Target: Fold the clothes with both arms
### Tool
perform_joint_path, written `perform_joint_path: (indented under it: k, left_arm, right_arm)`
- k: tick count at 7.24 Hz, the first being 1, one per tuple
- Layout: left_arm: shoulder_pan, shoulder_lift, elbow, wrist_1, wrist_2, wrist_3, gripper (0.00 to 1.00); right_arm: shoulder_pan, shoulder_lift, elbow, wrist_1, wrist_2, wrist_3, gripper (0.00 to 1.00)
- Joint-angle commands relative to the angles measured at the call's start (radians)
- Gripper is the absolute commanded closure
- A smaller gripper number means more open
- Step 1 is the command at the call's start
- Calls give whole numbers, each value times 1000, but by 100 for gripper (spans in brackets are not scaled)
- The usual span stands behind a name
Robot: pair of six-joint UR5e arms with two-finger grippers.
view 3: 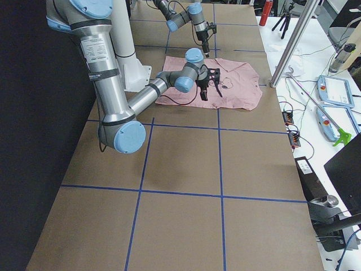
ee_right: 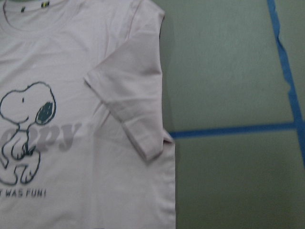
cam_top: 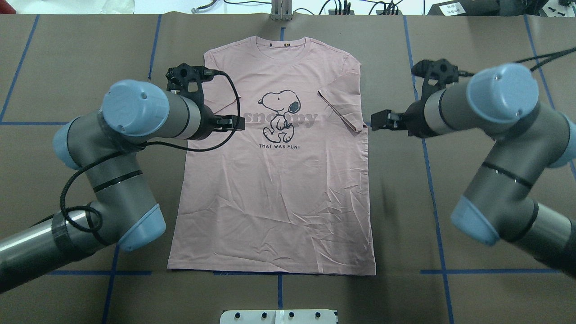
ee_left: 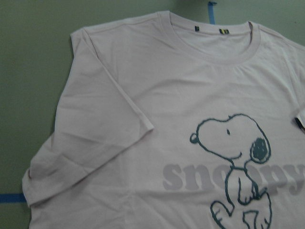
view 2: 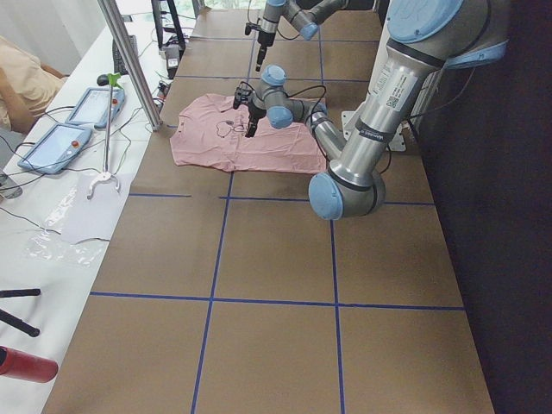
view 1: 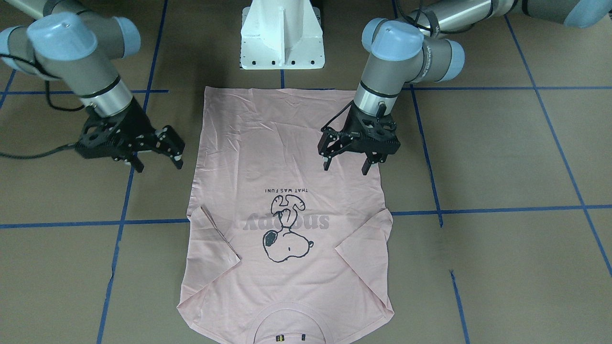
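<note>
The pale pink T-shirt [view 1: 287, 157] lies flat and print-up on the brown table, collar at the edge far from the robot's base, and both short sleeves are folded in over the body. It also shows in the overhead view [cam_top: 279, 189]. My left gripper [view 1: 345, 167] is open and empty, and hovers over the shirt's side edge, below the sleeve; it also shows from overhead [cam_top: 237, 122]. My right gripper [view 1: 158, 165] is open and empty, just off the shirt's other side edge, over bare table [cam_top: 377, 121]. The wrist views show the sleeves [ee_left: 90, 143] [ee_right: 133, 100], but no fingers.
The white pedestal base [view 1: 282, 38] stands just behind the shirt's hem. Blue tape lines [view 1: 502, 209] cross the brown table. Beyond the collar end, a side bench holds tablets [view 2: 53, 147], cables and a metal post [view 2: 129, 60].
</note>
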Motion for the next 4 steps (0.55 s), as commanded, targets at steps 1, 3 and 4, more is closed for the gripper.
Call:
perform_joint_path:
  k: [1,3,4]
  left_arm:
    - [126,134,-165,-4,60,-96,0]
    - [287,256,-267,-4,174,-225,0]
    - [358,320,-290,-4,206,-317,5]
  right_arm:
    - [-330,-164,182,-2,-307,265,0]
    - [-522,-176,209,-74,-423,467,14]
    - [-594,-176,243,-143,-501,508,15]
